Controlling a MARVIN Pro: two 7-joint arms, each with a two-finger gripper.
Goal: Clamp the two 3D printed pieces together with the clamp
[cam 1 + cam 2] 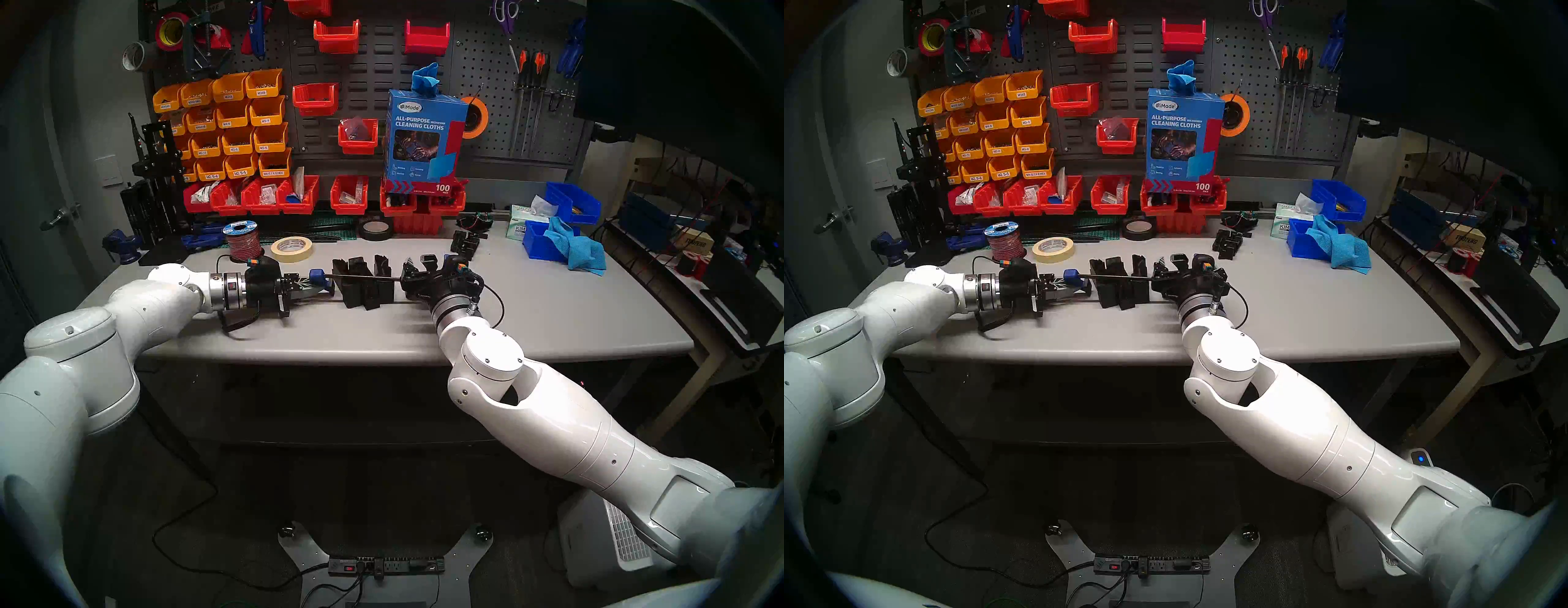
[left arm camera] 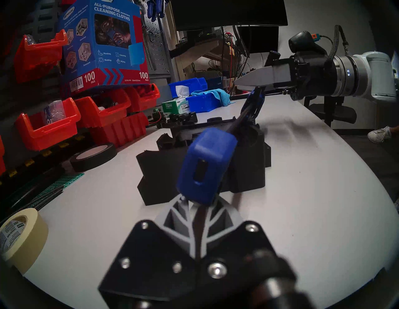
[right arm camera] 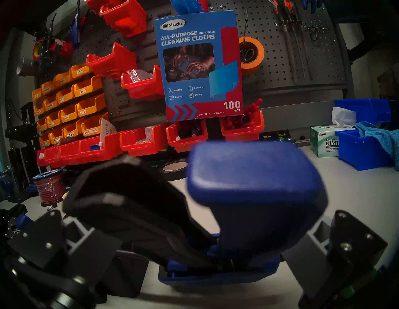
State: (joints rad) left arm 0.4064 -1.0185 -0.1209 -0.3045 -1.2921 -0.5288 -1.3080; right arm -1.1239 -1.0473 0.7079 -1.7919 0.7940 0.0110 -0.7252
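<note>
Left pincer (image 1: 303, 293): I see it closed tight on the clamp's (image 1: 365, 278) fixed end, below the blue end cap (image 2: 207, 166).
Right pincer (image 3: 194, 248): fingers spread wide on either side of the clamp's blue and black trigger handle (image 3: 248, 194); I cannot tell whether they touch it.
Clamp: its thin black bar runs level above the surface (image 1: 551, 314), from my left pincer across to the right.
3 printed pieces (image 1: 362, 284): black blocks standing side by side mid-surface, under the bar.
Front edge: bare surface between the blocks and the near rim; more bare room to the right of my right arm.
Back edge: crowded with tape rolls (image 1: 292, 248), a wire spool (image 1: 242, 242) and a heap of small black parts (image 1: 464, 244).
Blue bins (image 1: 547, 242): a blue cloth hangs out of the near 1.
Red bins (image 1: 271, 195): small bagged parts inside.
</note>
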